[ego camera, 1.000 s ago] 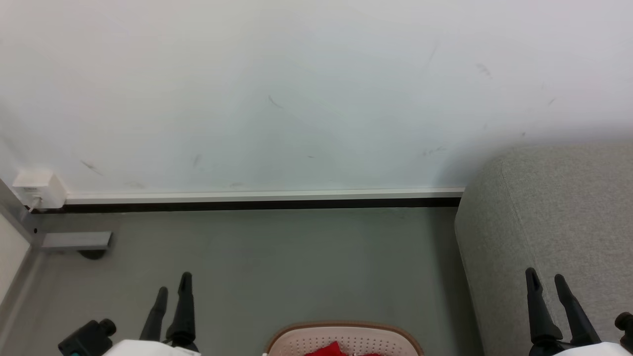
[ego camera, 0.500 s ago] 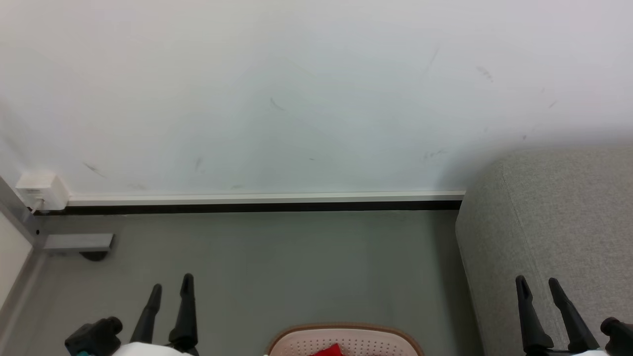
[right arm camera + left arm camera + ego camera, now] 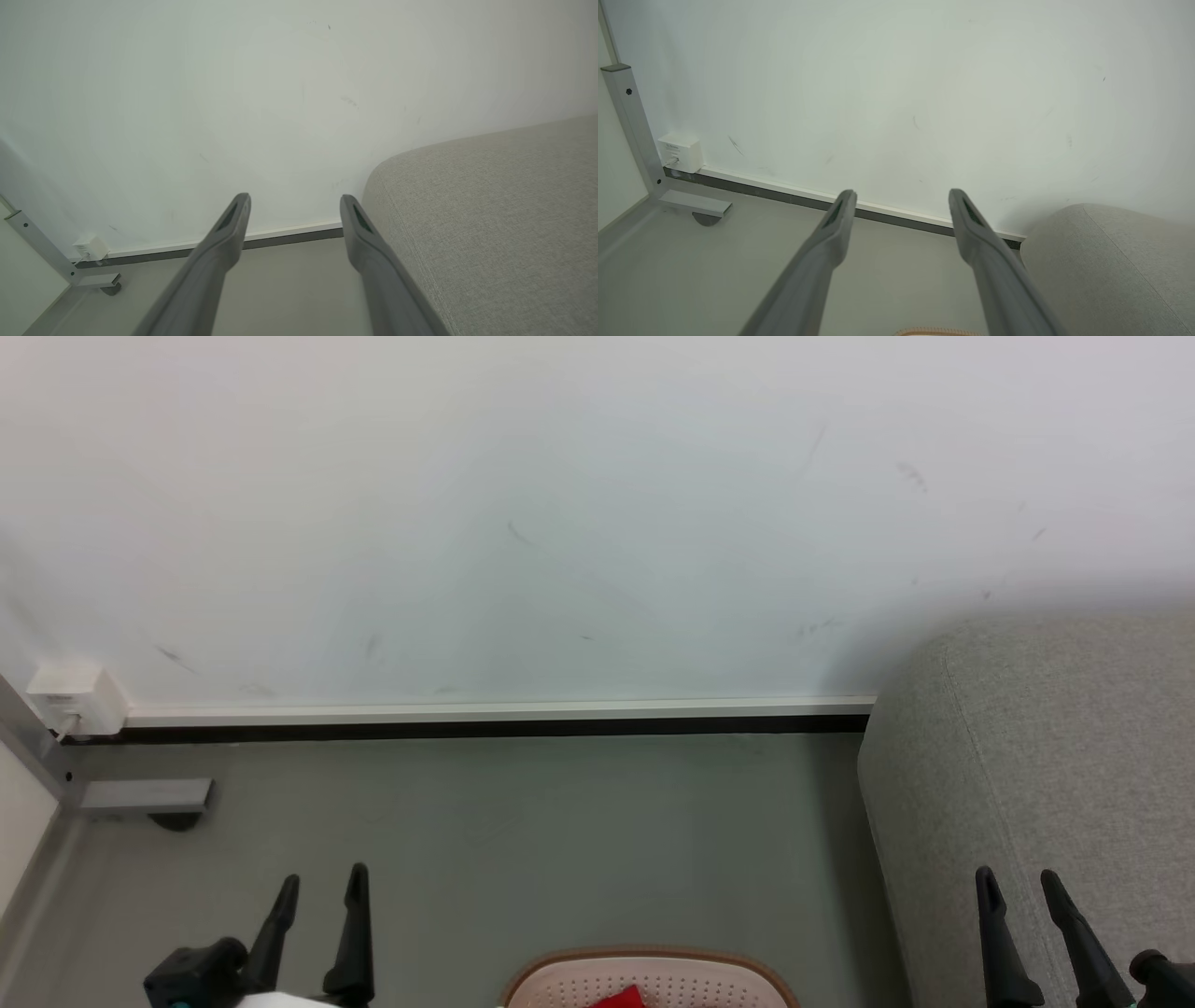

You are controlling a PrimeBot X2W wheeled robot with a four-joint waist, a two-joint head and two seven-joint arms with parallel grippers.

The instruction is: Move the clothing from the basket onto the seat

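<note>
Head view shows you the clothing [image 3: 621, 999] inside the basket [image 3: 560, 959] at bottom centre, with the seat [image 3: 1046, 747] to its right. Your left end effector [image 3: 325, 877] and right end effector [image 3: 1016, 875] both have fingers spread apart, holding nothing.

The left gripper [image 3: 323, 875] was lowered in the head view and its fingers stayed spread wide; the right gripper [image 3: 1016, 875] was lowered too and shifted slightly toward the left fingers; less of the clothing [image 3: 621, 999] was shown between both pairs.

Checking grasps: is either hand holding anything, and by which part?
Nothing is held: left hand and right hand are both open; the bright red fabric clothing lies in the cream perforated basket.
</note>
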